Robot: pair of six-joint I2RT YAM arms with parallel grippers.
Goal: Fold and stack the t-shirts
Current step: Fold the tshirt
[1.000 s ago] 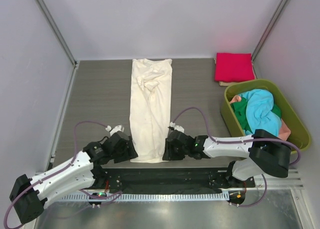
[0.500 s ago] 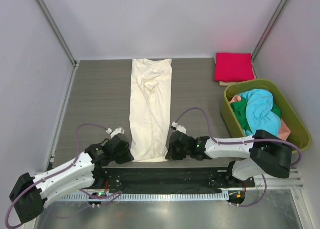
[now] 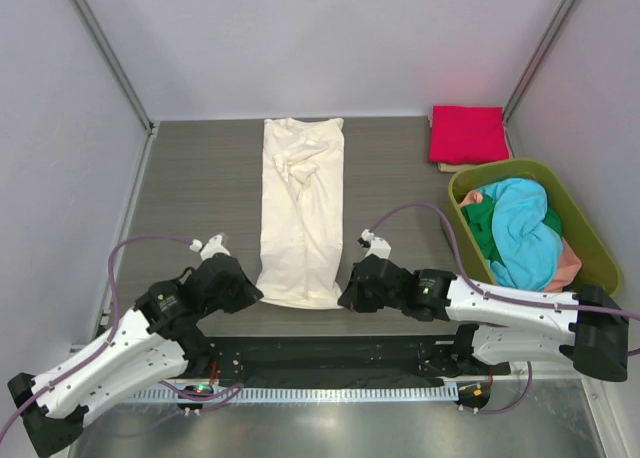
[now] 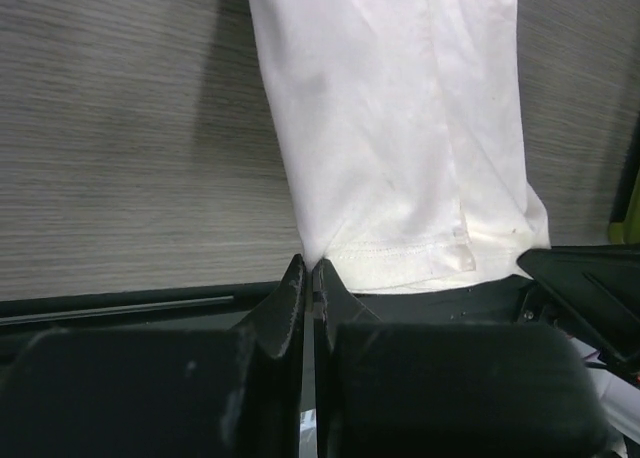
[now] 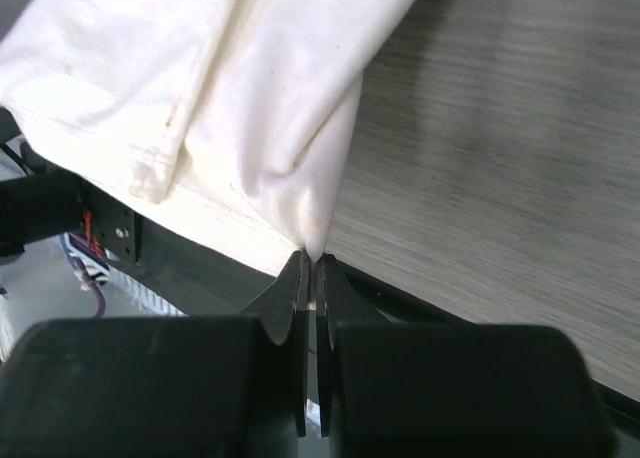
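Note:
A cream-white t-shirt [image 3: 300,203], folded lengthwise into a long strip, lies down the middle of the table. My left gripper [image 3: 256,296] is shut on the hem's near-left corner, and my right gripper [image 3: 345,300] is shut on its near-right corner. In the left wrist view the shut jaws [image 4: 309,268] pinch the stitched hem of the shirt [image 4: 400,128]. The right wrist view shows its gripper [image 5: 310,261] pinching a peak of the cream cloth [image 5: 200,88], lifted off the table. A magenta-red t-shirt [image 3: 468,134] lies folded at the back right.
An olive-green basket [image 3: 452,228] stands at the right, holding turquoise [image 3: 520,228], green [image 3: 480,218] and salmon pink [image 3: 570,263] shirts in a heap. Walls close the table at the back and sides. The black rail with the arm bases runs along the near edge.
Both grippers went from open to shut on the hem corners. The near hem has lifted and shifted a little away from the table's front edge, and both arms have risen.

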